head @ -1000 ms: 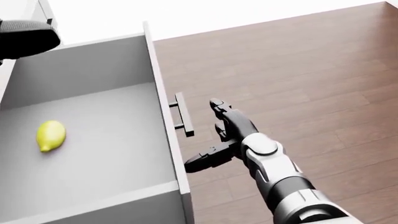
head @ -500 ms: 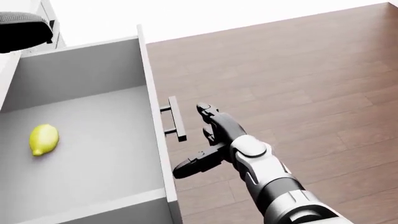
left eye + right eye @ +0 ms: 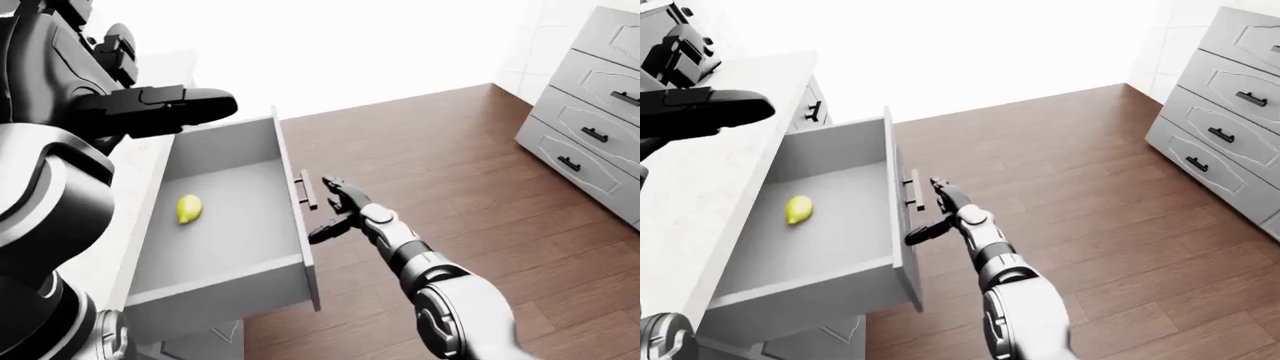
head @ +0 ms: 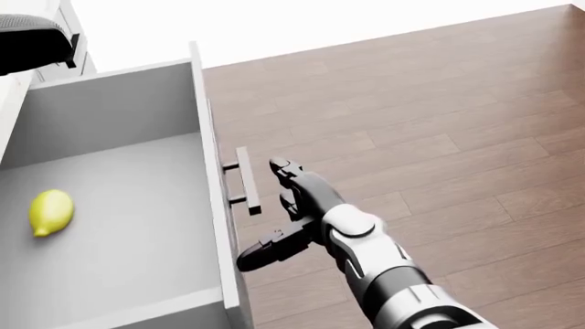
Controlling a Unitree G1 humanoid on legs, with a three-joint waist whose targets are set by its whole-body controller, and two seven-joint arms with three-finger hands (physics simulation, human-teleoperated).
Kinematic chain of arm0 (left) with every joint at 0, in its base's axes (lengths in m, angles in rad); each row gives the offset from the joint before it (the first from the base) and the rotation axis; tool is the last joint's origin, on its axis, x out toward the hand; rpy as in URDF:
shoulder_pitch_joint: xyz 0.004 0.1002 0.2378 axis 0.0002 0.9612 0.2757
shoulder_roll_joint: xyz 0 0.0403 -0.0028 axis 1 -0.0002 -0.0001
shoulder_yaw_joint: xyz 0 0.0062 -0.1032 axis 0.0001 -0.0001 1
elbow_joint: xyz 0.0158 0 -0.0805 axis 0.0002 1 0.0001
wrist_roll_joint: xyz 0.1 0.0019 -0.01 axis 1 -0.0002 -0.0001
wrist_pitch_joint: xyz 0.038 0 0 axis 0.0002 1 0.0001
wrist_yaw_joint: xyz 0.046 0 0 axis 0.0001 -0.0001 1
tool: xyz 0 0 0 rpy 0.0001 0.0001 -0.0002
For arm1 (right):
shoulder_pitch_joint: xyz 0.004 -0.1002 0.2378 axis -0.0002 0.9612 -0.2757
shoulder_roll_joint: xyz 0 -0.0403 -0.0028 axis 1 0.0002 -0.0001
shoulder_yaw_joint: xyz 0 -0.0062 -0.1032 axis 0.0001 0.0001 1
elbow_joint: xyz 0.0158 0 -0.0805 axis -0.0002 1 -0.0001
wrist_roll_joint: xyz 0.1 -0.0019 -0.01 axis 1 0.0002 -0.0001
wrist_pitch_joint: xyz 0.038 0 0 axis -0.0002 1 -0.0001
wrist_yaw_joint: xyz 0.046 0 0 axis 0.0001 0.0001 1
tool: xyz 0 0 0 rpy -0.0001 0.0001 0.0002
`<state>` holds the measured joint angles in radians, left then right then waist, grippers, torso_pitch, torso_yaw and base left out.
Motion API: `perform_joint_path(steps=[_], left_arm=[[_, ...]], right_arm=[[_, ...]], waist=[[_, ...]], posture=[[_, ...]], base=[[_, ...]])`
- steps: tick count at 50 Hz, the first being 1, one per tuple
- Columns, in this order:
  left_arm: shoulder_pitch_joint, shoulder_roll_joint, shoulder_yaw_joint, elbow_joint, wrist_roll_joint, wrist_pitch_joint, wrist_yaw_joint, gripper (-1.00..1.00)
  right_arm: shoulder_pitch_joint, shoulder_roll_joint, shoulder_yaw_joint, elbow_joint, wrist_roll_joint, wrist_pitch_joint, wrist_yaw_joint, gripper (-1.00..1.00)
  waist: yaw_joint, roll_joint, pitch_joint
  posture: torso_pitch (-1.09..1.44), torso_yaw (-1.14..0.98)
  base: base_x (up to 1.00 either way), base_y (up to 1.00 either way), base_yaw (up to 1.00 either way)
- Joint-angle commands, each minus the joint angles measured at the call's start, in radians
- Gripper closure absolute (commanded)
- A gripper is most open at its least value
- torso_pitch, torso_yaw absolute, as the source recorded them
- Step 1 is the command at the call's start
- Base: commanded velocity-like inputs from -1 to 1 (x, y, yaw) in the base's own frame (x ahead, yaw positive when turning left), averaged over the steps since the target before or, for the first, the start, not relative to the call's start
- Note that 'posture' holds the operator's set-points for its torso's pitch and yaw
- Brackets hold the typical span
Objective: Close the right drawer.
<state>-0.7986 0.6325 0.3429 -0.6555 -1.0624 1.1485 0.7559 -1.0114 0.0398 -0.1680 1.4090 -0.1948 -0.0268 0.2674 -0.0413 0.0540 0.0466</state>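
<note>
Robot hand neared flat-bar handle.

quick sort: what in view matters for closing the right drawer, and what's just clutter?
Belongs to the job:
- drawer, pulled out, open
- its handle on the front panel
- right hand, fingers open, close beside the handle

Just lying about:
- lemon on the drawer floor
- dresser at the right of the left-eye view
- counter above the drawer
- left hand, raised, not involved

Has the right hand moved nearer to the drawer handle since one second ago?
Yes. In the head view the right hand now sits closer to the drawer handle; the gap between them has narrowed, though the drawer also shifted left.
</note>
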Motion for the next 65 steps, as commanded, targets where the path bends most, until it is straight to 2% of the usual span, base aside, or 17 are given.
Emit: perform_joint_path(steps=[1, 65], left_arm=[[-0.024, 0.016, 0.019, -0.014, -0.002, -0.025, 0.006, -1.0], [0.009, 0.086, 0.049, 0.015, -0.044, -0.073, -0.003, -1.0]], right_arm=[[-0.053, 0.021, -0.005, -0.049, 0.021, -0.038, 0.023, -1.0], [-0.092, 0.112, -0.034, -0.039, -0.042, -0.013, 0.061, -1.0]], waist=[[0.006, 0.005, -0.032], [0.001, 0.018, -0.027]], posture=[[0.0, 0.0], [0.0, 0.0]], base=[[0.0, 0.0, 0.0], [0.0, 0.0, 0.0]])
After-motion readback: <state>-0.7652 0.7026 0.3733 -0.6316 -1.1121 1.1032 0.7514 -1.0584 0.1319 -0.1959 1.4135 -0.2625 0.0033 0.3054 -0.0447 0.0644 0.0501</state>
